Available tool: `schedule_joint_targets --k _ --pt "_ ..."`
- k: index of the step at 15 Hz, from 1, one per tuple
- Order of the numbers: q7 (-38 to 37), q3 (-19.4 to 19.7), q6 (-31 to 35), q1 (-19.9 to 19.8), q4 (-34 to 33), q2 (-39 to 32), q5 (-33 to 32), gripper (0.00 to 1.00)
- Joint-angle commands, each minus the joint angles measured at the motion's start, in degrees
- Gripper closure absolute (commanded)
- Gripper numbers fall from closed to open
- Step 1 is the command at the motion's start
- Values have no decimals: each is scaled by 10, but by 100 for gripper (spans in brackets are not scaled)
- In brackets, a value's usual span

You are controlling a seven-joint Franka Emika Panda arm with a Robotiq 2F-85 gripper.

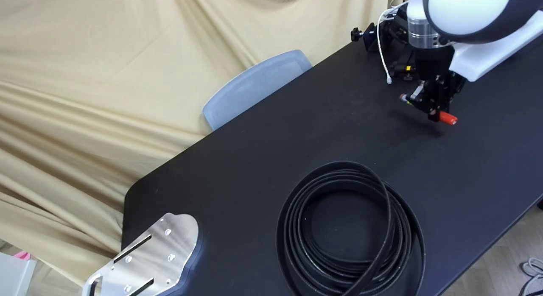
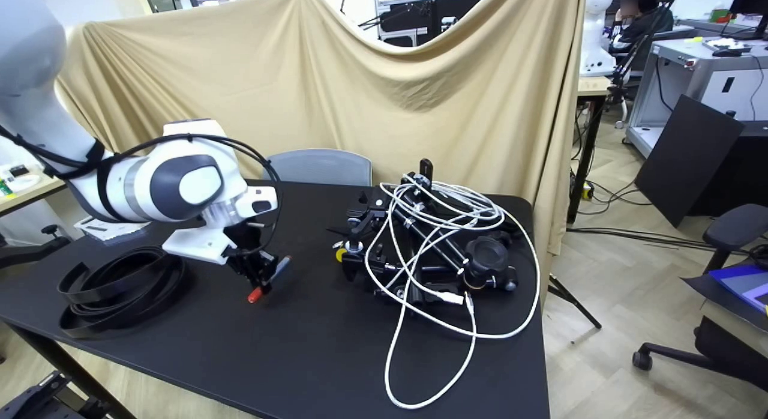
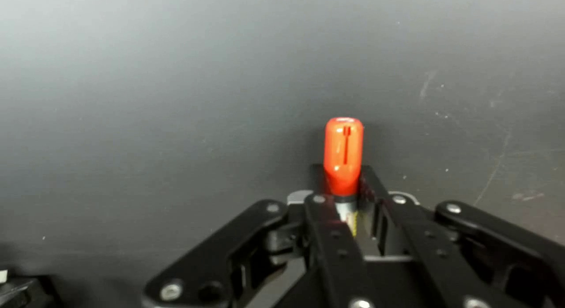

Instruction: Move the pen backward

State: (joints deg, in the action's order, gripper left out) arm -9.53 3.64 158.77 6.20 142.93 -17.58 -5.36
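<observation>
The pen [image 1: 448, 118] has a red end cap and a pale barrel. My gripper [image 1: 433, 111] is shut on the pen, across the part by the red cap. In an exterior view the cap [image 2: 256, 295] sticks out on one side of the fingers and the barrel [image 2: 282, 267] on the other. A shadow lies beneath, so the pen looks a little above the black table. In the wrist view the red cap of the pen [image 3: 343, 153] juts past the fingertips [image 3: 343, 184]. Part of the barrel is hidden between the fingers.
A black cable coil [image 1: 292, 228] lies on the table and shows in an exterior view [image 2: 129, 296]. A silver metal plate [image 1: 169, 241] is at the table's end. Black clamps and tripod parts [image 2: 414, 227] with white cable [image 2: 536, 275] stand beside the gripper. A chair [image 1: 258, 88] is at the edge.
</observation>
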Motion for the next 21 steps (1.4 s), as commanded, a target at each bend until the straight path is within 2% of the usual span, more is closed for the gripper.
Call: schedule_joint_targets --k 1,5,9,21 --pt "28 6 -66 -4 -38 25 -33 95" --pt "89 -10 -125 -21 -107 13 -36 95" --pt "127 -26 -153 -25 -182 -18 -26 95" --pt "143 -80 -228 -10 -384 -175 8 95"
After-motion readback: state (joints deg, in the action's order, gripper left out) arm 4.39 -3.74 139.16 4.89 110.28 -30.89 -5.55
